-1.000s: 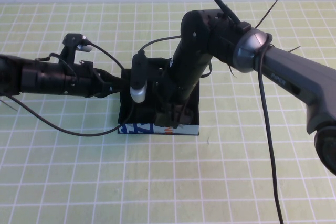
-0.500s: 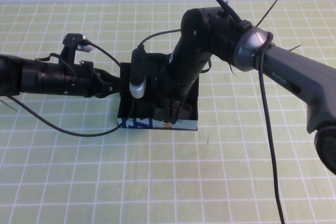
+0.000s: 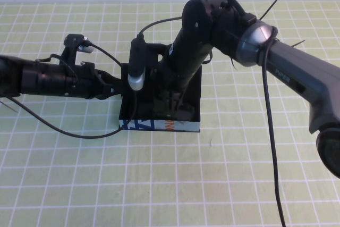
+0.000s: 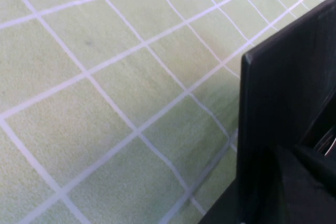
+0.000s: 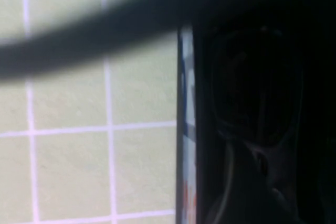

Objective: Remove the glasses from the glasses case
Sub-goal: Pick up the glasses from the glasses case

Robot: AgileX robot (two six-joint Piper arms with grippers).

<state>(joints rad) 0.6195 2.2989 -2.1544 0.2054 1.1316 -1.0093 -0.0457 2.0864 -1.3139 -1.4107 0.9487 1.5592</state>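
Note:
The glasses case (image 3: 159, 126) is a black open box with a pale blue front strip, lying mid-table. My left gripper (image 3: 118, 86) reaches in from the left and grips the case's left wall (image 4: 283, 103). My right gripper (image 3: 172, 107) reaches down into the case from above. In the right wrist view the black glasses (image 5: 257, 93) show one squarish lens inside the case, beside the blue strip (image 5: 186, 129). The right gripper (image 5: 257, 192) is closed on the frame near the bridge. In the high view the right arm hides the glasses.
A green mat with a white grid (image 3: 170, 184) covers the table. The right arm's cables (image 3: 268, 131) hang over the right side, and the left arm's cable (image 3: 64, 128) loops on the mat in front of it.
My right arm has risen a little, lifting its gripper higher inside the case. The case's front edge has shifted slightly away. My left arm has stayed put.

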